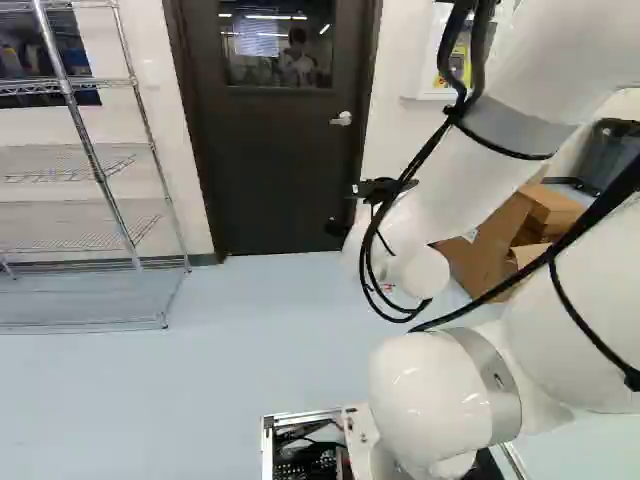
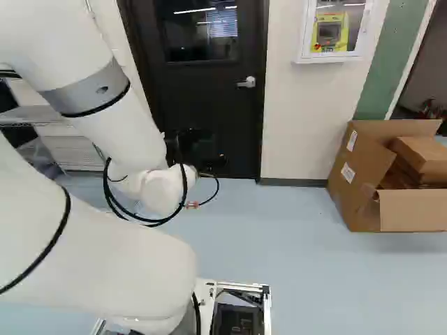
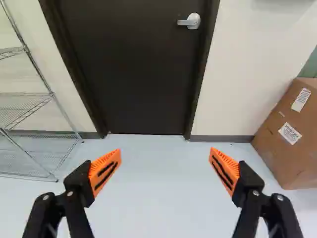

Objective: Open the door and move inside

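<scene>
1. Pictured straight ahead of the white arm (image 2: 126, 136): a dark door (image 3: 133, 69), closed in its dark frame (image 3: 205, 54), bottom edge close to the pale floor (image 3: 163, 208).
2. Mounted near the door's right edge in both base views, below the level of the window (image 2: 199, 45): a silver lever handle (image 3: 190, 21), lever pointing inward across the door.
3. Extended toward the door, clear of the handle: the black gripper (image 2: 192, 146), opened wide, orange pads (image 3: 105, 171) well apart, with nothing between them and nothing in hold.
4. Seen ahead of the fingers in the wrist view: the door's lower part and the front edge of the floor along the baseboard (image 3: 223, 139).
5. Standing on the floor by the wall, left of the door in the left base view: a wire shelving rack (image 1: 60, 222).
6. Resting on the floor near the wall's foot, right of the door in the right base view: an open cardboard box (image 2: 356, 167), holding smaller cartons (image 2: 422, 157).
7. Fixed on the wall above, between door frame and green strip (image 2: 394, 63): a white case (image 2: 328, 58) containing a yellow device (image 2: 330, 31).
</scene>
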Robot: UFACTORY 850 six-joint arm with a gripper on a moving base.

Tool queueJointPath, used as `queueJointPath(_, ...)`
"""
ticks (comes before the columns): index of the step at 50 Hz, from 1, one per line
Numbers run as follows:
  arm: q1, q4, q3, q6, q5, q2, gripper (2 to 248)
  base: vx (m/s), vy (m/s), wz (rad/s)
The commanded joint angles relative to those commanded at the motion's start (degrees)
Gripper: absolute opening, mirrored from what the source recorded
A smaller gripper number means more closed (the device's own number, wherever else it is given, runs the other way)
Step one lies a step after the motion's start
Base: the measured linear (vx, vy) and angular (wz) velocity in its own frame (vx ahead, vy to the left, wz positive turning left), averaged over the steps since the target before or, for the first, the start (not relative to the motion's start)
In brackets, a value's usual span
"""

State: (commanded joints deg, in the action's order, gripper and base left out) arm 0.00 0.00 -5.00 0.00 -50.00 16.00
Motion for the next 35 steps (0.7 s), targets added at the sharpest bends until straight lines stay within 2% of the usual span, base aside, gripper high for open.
queueJointPath(35, 0.0, 0.0, 0.0, 0.0, 0.0, 0.0, 247, 0.108, 0.002, -0.008)
